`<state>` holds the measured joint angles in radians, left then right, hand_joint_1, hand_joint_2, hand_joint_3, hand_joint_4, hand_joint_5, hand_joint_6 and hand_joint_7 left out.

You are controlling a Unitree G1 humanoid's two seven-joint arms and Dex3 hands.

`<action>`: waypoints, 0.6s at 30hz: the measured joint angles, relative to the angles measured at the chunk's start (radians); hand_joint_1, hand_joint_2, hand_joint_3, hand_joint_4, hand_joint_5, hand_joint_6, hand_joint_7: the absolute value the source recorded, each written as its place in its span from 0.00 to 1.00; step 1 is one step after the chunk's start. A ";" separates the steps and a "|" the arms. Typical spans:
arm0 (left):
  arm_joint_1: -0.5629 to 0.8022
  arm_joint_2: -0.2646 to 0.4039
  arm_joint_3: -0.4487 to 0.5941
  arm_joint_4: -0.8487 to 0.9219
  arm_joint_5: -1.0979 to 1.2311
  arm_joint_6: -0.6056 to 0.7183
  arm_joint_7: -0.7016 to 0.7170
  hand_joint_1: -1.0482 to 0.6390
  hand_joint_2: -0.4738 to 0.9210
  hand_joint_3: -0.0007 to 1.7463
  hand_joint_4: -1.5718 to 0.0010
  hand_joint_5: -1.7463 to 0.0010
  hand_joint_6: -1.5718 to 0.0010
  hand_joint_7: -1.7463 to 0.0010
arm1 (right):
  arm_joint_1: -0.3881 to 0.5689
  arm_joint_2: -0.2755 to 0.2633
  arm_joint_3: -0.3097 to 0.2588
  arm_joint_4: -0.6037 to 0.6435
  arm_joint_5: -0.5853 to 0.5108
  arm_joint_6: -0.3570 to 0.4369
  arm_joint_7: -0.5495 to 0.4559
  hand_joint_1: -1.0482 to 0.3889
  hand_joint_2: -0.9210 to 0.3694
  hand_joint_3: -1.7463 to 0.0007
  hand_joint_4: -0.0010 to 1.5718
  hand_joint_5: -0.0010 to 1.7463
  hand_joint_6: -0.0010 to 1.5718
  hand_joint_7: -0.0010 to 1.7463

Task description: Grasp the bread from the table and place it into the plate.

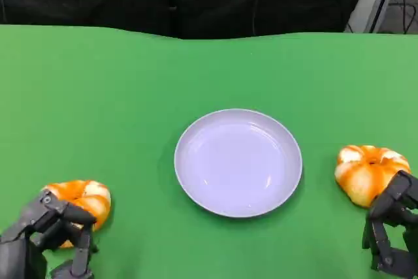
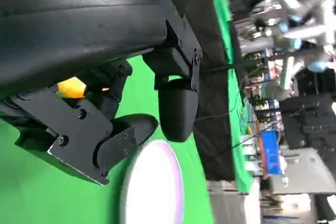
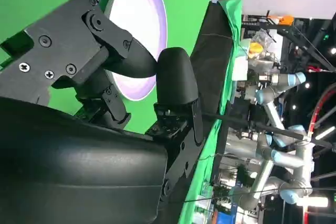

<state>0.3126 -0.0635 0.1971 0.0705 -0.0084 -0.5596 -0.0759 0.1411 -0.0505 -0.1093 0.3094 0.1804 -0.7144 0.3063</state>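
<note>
Left hand (image 1: 49,233): fingers curled over the near bread (image 1: 81,198) — whether they actually pinch it, I cannot tell.
Right hand (image 1: 394,230): fingers closed, beside the other bread (image 1: 369,171).
Plate (image 1: 287,187): empty, between both.
Risk: a loose hold could let the bread roll short of the rim.

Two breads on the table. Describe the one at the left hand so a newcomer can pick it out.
Start from the white plate mid-table on the green cloth. Go toward the near left corner: an orange-and-white bread lies partly behind the left hand. The other bread sits right of the plate.

Two orange-white breads (image 1: 83,199) (image 1: 368,170) flank plate (image 1: 287,187) (empty).
</note>
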 measured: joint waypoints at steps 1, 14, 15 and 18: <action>0.004 0.008 0.001 -0.002 0.053 -0.009 0.025 0.40 0.94 0.16 0.67 0.49 0.54 0.80 | 0.001 0.000 0.000 0.000 0.000 0.000 0.000 0.62 0.33 0.27 0.57 1.00 0.48 0.97; 0.024 0.220 -0.024 -0.197 0.847 0.136 0.328 0.14 0.98 0.01 0.74 0.93 0.72 1.00 | 0.022 -0.002 0.001 -0.033 0.014 0.025 0.006 0.62 0.35 0.25 0.57 1.00 0.49 0.96; 0.015 0.249 -0.035 -0.206 0.912 0.174 0.329 0.14 0.97 0.01 0.74 0.93 0.72 1.00 | 0.022 -0.002 0.001 -0.041 0.014 0.033 0.005 0.63 0.35 0.24 0.57 1.00 0.49 0.95; -0.013 0.318 -0.059 -0.221 1.040 0.282 0.323 0.11 0.96 0.00 0.76 0.95 0.75 1.00 | 0.022 -0.001 0.002 -0.059 0.014 0.047 -0.003 0.63 0.36 0.23 0.57 1.00 0.49 0.95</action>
<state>0.3000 0.2549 0.1386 -0.1505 1.0318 -0.2772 0.2475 0.1628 -0.0519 -0.1075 0.2500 0.1941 -0.6676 0.3036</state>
